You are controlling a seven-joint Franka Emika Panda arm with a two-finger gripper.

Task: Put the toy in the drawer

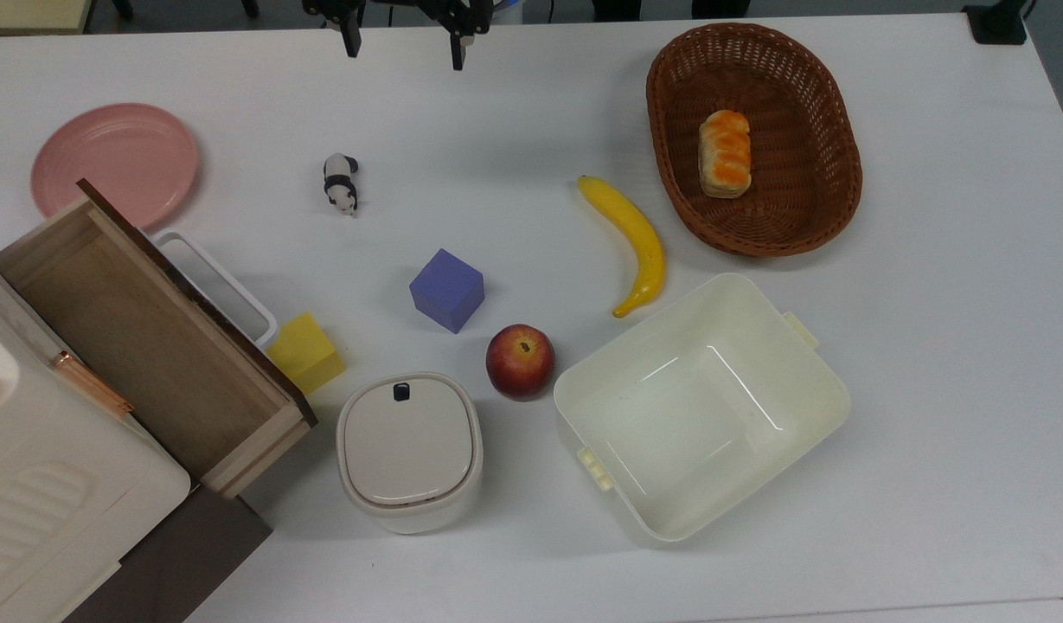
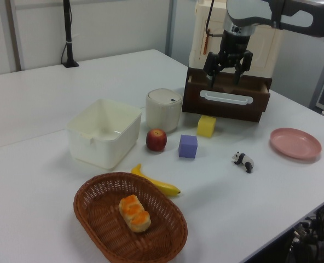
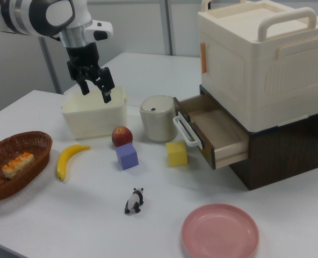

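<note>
White worktop is carrying the panda [image 1: 342,183], standing apart between the pink plate [image 1: 114,162] and cube [image 1: 446,290]; I'm judging it light, rigid, slippery, best pinched across its body. My gripper [image 1: 403,43] is hovering with fingers open, drawer [image 1: 142,333] gaping

You are working under bright, even light from overhead, so the white table [image 1: 929,389] reads almost flat and every shadow on it is soft and short. In the top view a pale sheen runs along the inner floor of the tub [image 1: 704,407] and the lid of the container [image 1: 408,439], and the apple [image 1: 520,361] carries a small highlight. The right view's far wall is dimmer and greyer than the table, and the left view's near right corner falls into dark clutter.
</note>
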